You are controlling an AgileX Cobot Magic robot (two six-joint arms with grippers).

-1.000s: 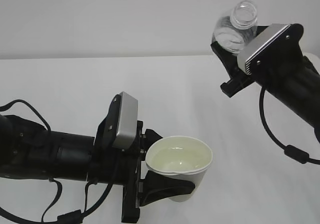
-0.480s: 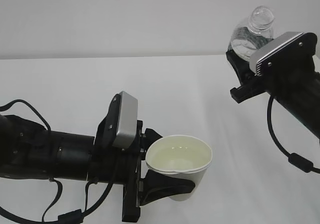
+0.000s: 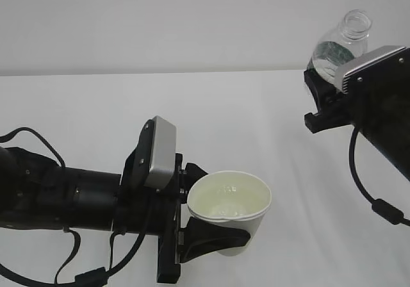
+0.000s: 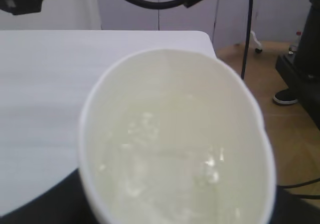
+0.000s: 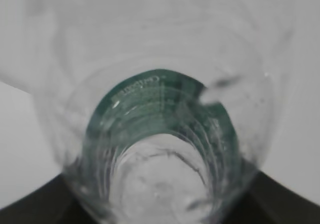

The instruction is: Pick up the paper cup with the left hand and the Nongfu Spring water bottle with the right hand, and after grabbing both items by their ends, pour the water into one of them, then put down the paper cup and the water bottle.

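Left gripper is clamped on the paper cup, jaws around its lower half, cup lifted clear of the table over the near edge, a bit right of the middle. Cup stands roughly upright, mouth tipped slightly toward the camera, rim squeezed into an oval with a small dent on the near side. Left wrist view looks straight down into the cup: pale cream inside, with water pooled in the bottom, glints on the surface. Left arm comes in low from the left edge, grey plate on top of the wrist, cables looped around it. Right gripper is closed on the bottle, holding it by the lower body near its base, high above the table's far right corner. Bottle is well apart from the cup, up and to the right of it. It's tilted only a little, uncapped neck pointing up and slightly right, green label band just above the jaws. Right wrist view looks along the bottle from the neck end: green band ring visible through clear plastic, droplets on the inside wall, can't tell how much water is left in it. Right arm enters from the right edge, grey plate facing up-left, cable hanging below it. Nothing else on the white table.
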